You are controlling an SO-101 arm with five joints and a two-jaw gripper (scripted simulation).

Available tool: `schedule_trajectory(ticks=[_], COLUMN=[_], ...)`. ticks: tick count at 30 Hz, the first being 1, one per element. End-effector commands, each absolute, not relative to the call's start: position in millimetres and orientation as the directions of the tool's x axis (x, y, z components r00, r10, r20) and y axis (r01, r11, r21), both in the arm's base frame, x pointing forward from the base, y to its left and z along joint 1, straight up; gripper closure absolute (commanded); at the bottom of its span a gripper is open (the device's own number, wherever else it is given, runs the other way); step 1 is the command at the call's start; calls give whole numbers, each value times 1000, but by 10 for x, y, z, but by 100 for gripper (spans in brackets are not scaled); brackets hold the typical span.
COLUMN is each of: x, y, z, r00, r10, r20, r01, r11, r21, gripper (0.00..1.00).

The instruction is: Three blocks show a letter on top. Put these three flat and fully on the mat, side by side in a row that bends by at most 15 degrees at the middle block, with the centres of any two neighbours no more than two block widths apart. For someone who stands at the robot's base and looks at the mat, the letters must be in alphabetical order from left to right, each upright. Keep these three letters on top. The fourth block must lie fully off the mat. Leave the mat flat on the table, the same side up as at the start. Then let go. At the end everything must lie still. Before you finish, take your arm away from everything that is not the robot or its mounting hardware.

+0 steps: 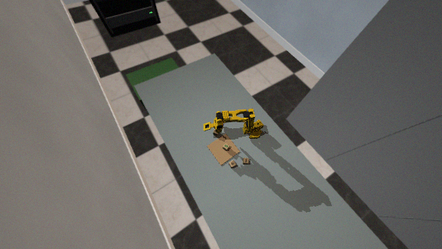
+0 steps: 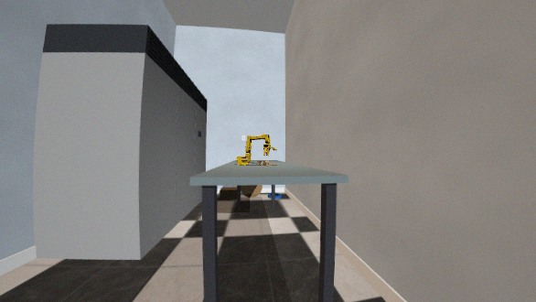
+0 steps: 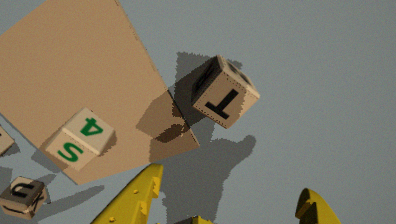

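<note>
Checkered floor tiles run down a narrow room between plain walls, and a long grey tabletop (image 1: 264,196) stands on dark legs along it.

From the wrist view, going left to right: a sliver of one block (image 3: 4,140) shows at the left edge, off the mat, and its markings cannot be read. Near it, at the bottom left, a second block (image 3: 22,195) sits on the grey surface, also off the mat, with a dark U-like mark on its visible face. Next comes the tan mat (image 3: 85,75), lying flat and filling the upper left of that view. A block with green markings (image 3: 80,139) rests on the mat close to its near edge; a green 4 and a green S show on two of its faces. Right of the mat's corner, just beside it on the bare surface, a fourth block (image 3: 225,91) stands with a black T on the face turned toward the camera.

The yellow fingers reach in from the bottom edge, one left (image 3: 135,197) and one right (image 3: 315,205). They are spread apart with nothing between them, above the table between the mat's corner and the T block.

In the top view the yellow arm (image 1: 235,118) bends over the far end of the mat (image 1: 219,152).
</note>
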State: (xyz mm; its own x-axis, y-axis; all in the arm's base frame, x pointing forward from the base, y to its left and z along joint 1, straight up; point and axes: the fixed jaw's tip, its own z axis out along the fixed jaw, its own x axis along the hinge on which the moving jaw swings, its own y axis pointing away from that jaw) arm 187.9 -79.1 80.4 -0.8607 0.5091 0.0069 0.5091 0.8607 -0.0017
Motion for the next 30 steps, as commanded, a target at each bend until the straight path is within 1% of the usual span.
schedule_trajectory(ticks=[1,5,7,12,16,26,30], x=[1968,1960,1960,1920,1885,1870,1887], y=[-849,-845,-845,-826,-809,-799,-737], z=[1151,1370,1370,1632,1767,1816,1794], r00=[-843,-816,-816,-767,-735,-722,-746], r10=[502,489,489,466,450,442,404], r20=[-192,-307,-307,-441,-507,-532,-530], r01=[508,506,506,501,498,495,455], r11=[861,862,862,864,866,867,890], r21=[18,28,28,41,47,49,39], gripper=[65,65,65,65,65,65,65])
